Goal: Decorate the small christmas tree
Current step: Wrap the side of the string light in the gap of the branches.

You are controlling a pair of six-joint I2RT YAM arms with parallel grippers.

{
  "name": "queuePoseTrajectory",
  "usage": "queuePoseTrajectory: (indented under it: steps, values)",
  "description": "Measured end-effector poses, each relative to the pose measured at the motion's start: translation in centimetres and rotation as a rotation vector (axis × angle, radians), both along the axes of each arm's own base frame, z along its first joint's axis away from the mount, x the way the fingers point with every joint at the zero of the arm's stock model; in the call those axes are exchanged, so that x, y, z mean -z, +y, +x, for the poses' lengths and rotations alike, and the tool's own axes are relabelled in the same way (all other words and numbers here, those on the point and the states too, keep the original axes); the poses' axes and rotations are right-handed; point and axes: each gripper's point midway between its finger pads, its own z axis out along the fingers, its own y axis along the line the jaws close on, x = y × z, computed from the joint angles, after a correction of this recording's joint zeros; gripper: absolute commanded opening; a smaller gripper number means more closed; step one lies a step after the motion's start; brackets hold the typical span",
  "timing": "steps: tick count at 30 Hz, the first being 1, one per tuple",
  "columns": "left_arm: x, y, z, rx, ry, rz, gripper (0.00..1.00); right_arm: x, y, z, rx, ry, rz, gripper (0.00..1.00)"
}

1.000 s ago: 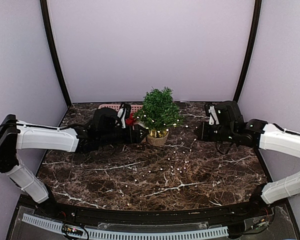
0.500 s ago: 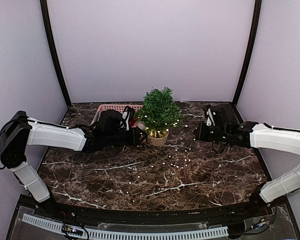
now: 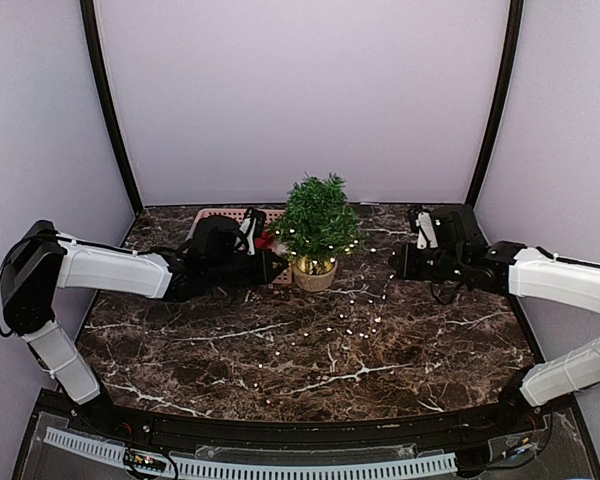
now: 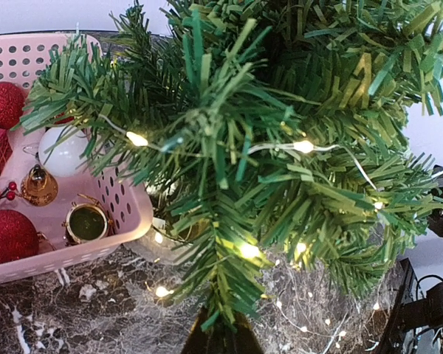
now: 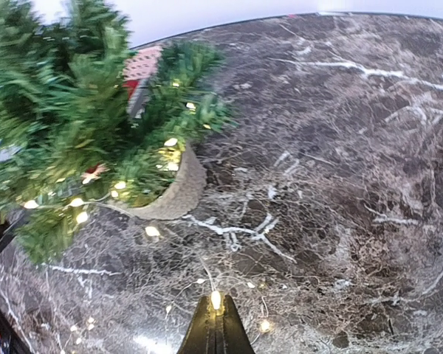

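Since a second ago, the left arm's shoulder has been swung inward, and more of the pink basket is uncovered. From above, the small christmas tree is seen upright at the back middle of the marble table, just right of the basket. The left gripper is set at its low branches and the right gripper is apart on the right. In the left wrist view, the fingers are pressed together under a branch tip; whether needles are pinched cannot be told. Red baubles are seen in the basket. In the right wrist view, the fingers are pressed together, with a lit bulb at their tip.
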Motion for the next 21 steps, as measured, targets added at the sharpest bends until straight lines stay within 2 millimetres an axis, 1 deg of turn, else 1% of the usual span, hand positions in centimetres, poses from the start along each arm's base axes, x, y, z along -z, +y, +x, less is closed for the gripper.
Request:
queuePoseTrajectory:
  steps: [5,10,12,13,15,16,21]
  values:
    - [-0.2,0.3,0.6,0.003,-0.015,-0.004,0.04,-2.5,1.0,-0.7,-0.079,-0.057,-0.004,0.00]
    - [-0.5,0.5,1.5,0.006,-0.031,-0.006,0.05,-5.6,3.1,-1.2,-0.169,-0.134,-0.003,0.00]
    - [-0.4,0.7,1.9,0.003,-0.033,-0.004,0.07,-6.8,4.1,-1.7,-0.211,-0.163,0.003,0.00]
    - [-0.3,0.8,2.0,0.002,-0.034,-0.002,0.10,-7.3,4.4,-1.8,-0.223,-0.174,0.005,0.00]
    - [-0.3,0.9,2.2,0.001,-0.036,0.001,0.15,-7.9,4.7,-1.9,-0.234,-0.189,0.007,0.00]
    - [-0.3,0.9,2.3,0.002,-0.039,0.001,0.16,-8.0,4.8,-1.9,-0.236,-0.193,0.006,0.00]
    - [-0.3,0.9,2.3,0.006,-0.045,0.003,0.17,-7.9,5.1,-1.7,-0.239,-0.190,0.000,0.00]
